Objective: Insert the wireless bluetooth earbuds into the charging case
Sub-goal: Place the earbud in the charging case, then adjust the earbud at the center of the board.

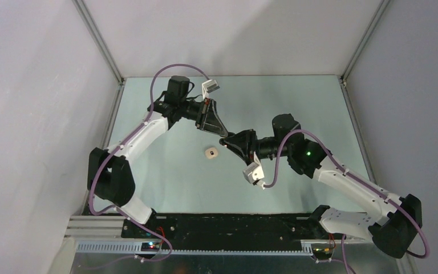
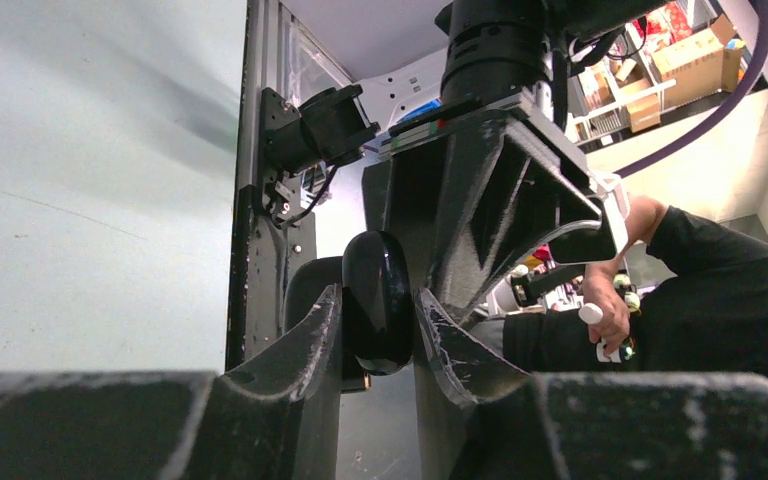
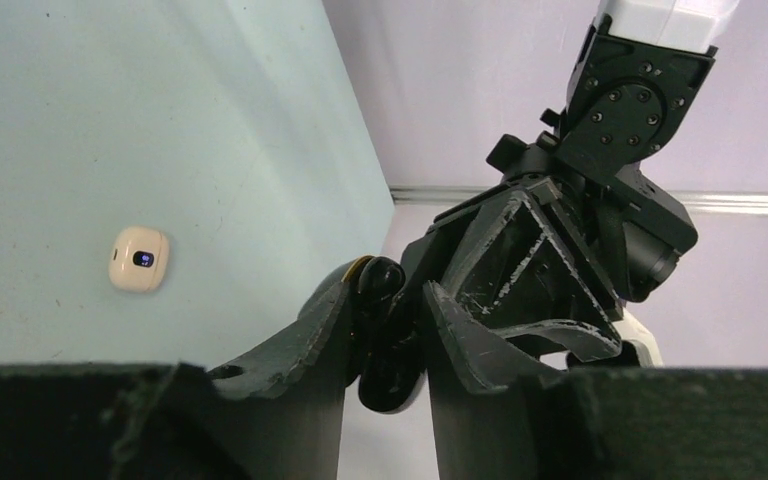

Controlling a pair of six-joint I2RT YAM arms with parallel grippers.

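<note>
Near the beige case [image 1: 210, 153] on the desk [image 1: 165, 177], the left end effector [image 2: 378, 302] clamps a black case [image 2: 378, 275]; the right end effector [image 3: 388, 296] flanks it with both fingers, grip unclear.

The black case [image 2: 376, 285] sits between the fingers of the left pincer [image 2: 378, 298]. Its lower end is hidden behind them, and what it holds inside cannot be told. At the right pincer [image 3: 388, 298], the near finger covers part of the case, so whether they touch is unclear. From above, the meeting tips are too small to read.
</note>
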